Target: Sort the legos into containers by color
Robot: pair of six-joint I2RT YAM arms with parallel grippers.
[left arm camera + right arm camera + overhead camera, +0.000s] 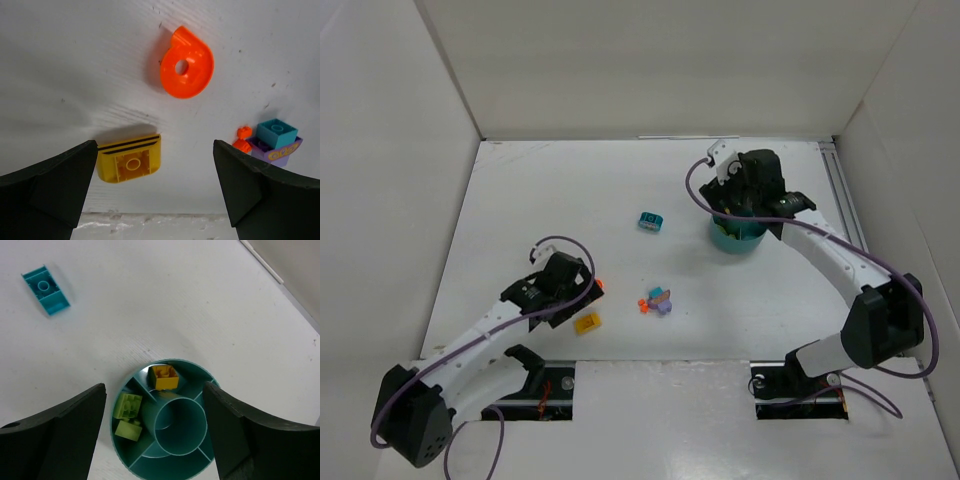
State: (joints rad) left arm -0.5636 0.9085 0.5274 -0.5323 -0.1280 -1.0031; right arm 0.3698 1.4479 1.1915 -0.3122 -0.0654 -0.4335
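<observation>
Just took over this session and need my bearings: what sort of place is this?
Probably a lab test cell, not a home: a white table boxed in by plain white panels, with just toy bricks and a divided teal bowl set out on it.

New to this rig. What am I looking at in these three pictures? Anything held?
Two robot arms sit at the near edge of a table. The overhead picture shows both: left arm, right arm. The other two come from a camera on each wrist, looking past that arm's jaws. Loose on the table: a yellow brick, an orange round piece, a purple, teal and orange cluster, a teal brick. The right arm hovers over a divided teal bowl holding a yellow-orange brick and, in the next compartment, two yellow-green bricks. Both pairs of jaws are open; nothing is held.
</observation>
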